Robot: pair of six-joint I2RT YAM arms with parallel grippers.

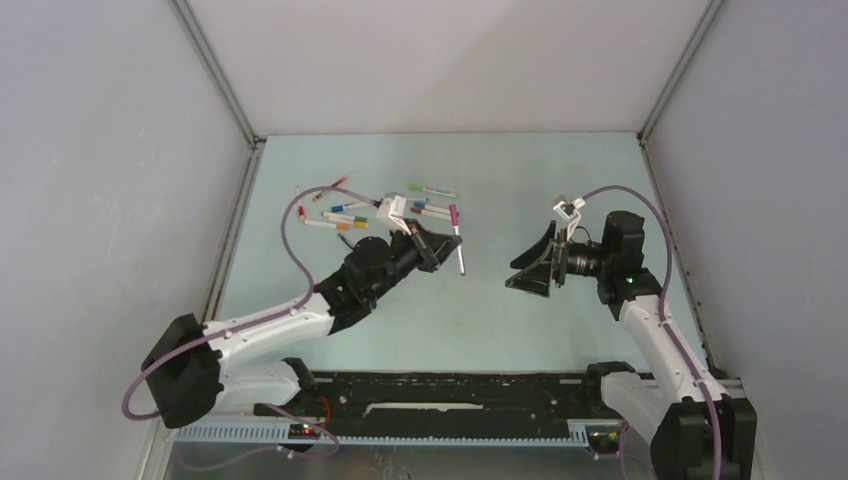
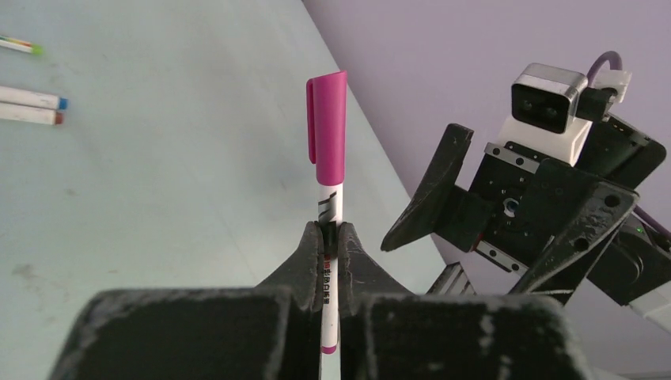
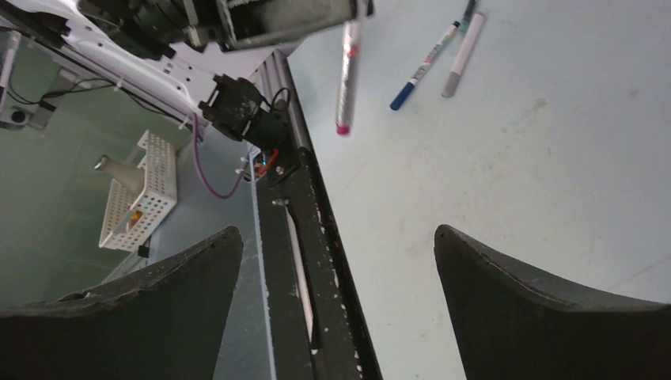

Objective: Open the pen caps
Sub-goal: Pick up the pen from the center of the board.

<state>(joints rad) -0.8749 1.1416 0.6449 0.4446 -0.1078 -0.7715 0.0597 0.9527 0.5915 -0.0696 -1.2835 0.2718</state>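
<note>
My left gripper (image 1: pixel 447 250) is shut on the white barrel of a pen (image 2: pixel 331 207) and holds it above the table. Its magenta pen cap (image 2: pixel 327 127) sits on the pen's far end, beyond the fingertips (image 2: pixel 307 252). In the top view the held pen (image 1: pixel 459 245) hangs between the two arms. To its right my right gripper (image 1: pixel 528 262) stands wide open and empty, pointing at the pen. From the right wrist, the right gripper (image 3: pixel 336 231) holds nothing, and the pen's magenta-banded end (image 3: pixel 343 125) shows well ahead. Several other capped pens (image 1: pixel 375 208) lie scattered at the back left.
A blue-ended pen (image 3: pixel 423 67) and a grey-ended pen (image 3: pixel 464 54) lie on the table past the held one. More pens (image 2: pixel 32 99) lie at the left. A black rail (image 1: pixel 450 400) runs along the near edge. Grey walls enclose the table.
</note>
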